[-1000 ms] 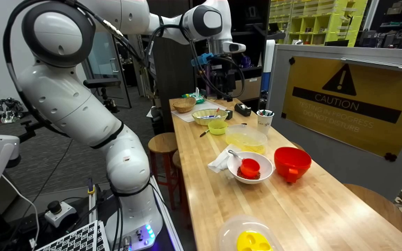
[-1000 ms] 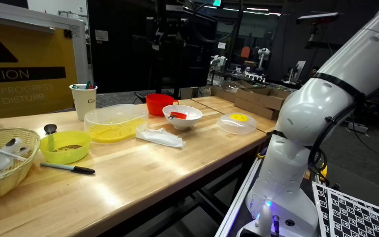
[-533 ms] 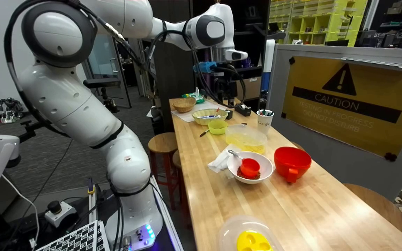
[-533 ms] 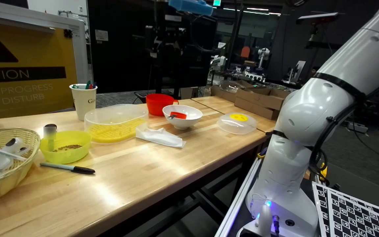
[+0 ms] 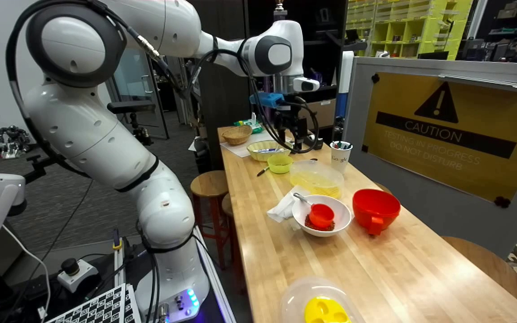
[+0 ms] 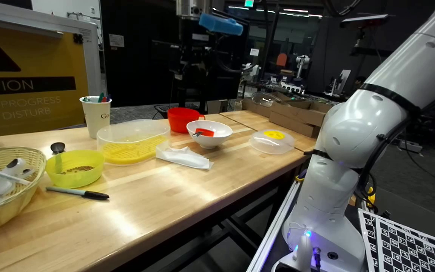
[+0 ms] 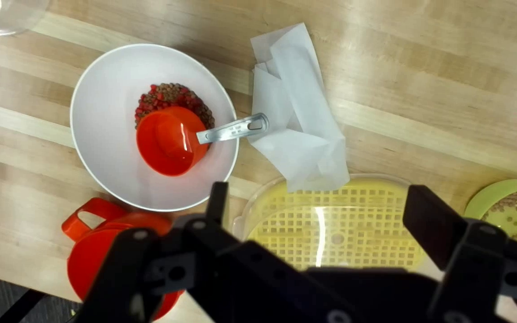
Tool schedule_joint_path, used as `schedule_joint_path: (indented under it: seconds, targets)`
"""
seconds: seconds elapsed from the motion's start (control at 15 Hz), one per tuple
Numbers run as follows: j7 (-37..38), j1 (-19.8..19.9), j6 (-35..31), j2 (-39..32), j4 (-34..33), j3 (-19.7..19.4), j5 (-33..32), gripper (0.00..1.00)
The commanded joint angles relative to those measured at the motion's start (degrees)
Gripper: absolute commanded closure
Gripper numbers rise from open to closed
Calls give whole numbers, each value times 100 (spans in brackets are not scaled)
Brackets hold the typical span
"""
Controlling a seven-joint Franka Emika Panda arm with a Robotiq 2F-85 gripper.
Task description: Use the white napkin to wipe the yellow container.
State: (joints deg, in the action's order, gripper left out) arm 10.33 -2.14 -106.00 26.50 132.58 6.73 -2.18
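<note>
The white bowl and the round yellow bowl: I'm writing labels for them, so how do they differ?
The white bowl is opaque; the yellow bowl looks translucent.
The white bowl flares up from a narrow foot; the yellow bowl has steeper sides and a broad base.
The white bowl holds a red scoop on brown and red bits; the yellow bowl shows only brown bits.
Both stand upright on the table.

Wood tbl [image 6: 142, 200] w/ wht napkin [image 6: 185, 157], yel container [image 6: 132, 147], wht bowl [image 6: 215, 138], red bowl [image 6: 181, 121], lime bowl [image 6: 79, 176], marker [image 6: 77, 193], cup [image 6: 97, 120]
</note>
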Motion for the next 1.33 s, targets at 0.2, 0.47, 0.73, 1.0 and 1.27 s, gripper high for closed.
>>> schedule_joint_path:
  seconds: [0.2, 0.47, 0.73, 1.0, 1.27]
  targets:
    - [-466, -128, -109, 250, 328, -104, 45, 0]
    - [-813, -269, -788, 281, 541, -126, 140, 0]
    - [-714, -330, -1288, 208, 738, -17, 15, 0]
    - [-635, -344, -1252, 173, 914, 33, -28, 0]
    - [-593, -421, -1226, 57, 1056, 70, 122, 0]
